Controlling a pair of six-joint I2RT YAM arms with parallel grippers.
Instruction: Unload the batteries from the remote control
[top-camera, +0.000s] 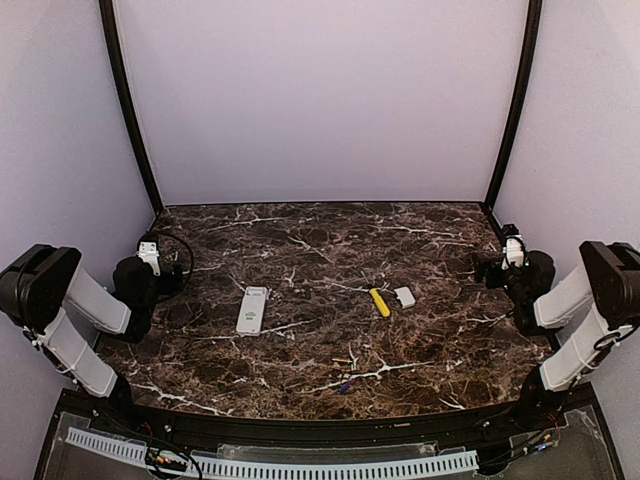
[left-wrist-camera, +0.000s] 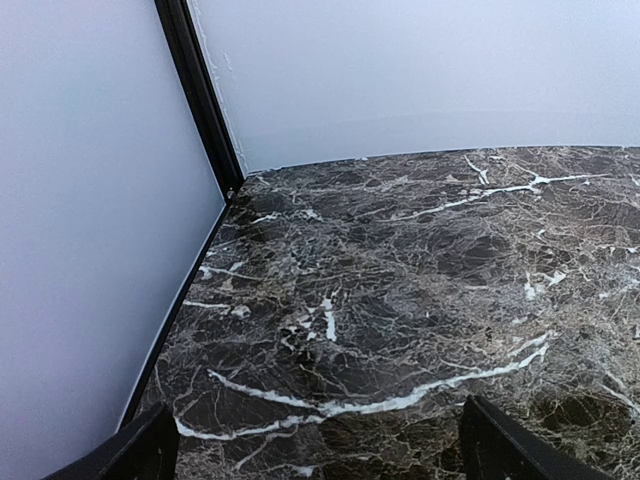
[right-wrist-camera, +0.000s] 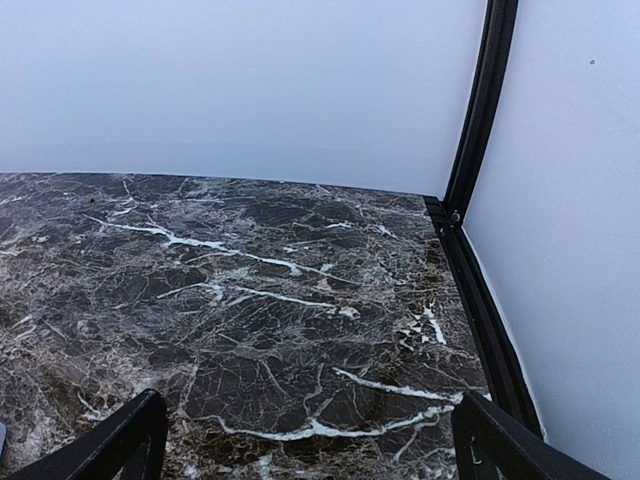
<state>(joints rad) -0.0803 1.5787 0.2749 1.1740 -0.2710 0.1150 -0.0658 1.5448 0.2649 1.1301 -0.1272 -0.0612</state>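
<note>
The white remote control (top-camera: 252, 309) lies flat on the dark marble table, left of centre. Two tiny batteries (top-camera: 345, 383) rest apart from it near the front edge, one orange-tinted (top-camera: 342, 361) and one purplish. My left gripper (top-camera: 150, 256) sits at the far left edge, open, with only bare marble between its fingertips (left-wrist-camera: 315, 455). At the far right edge my right gripper (top-camera: 511, 245) is likewise open and holds nothing, with bare marble between its fingertips (right-wrist-camera: 305, 440). Both wrist views show just tabletop and wall.
A yellow-handled tool (top-camera: 380, 302) and a small white cover (top-camera: 404, 297) lie right of centre. Black frame posts (left-wrist-camera: 200, 85) (right-wrist-camera: 480, 110) stand at the back corners against pale walls.
</note>
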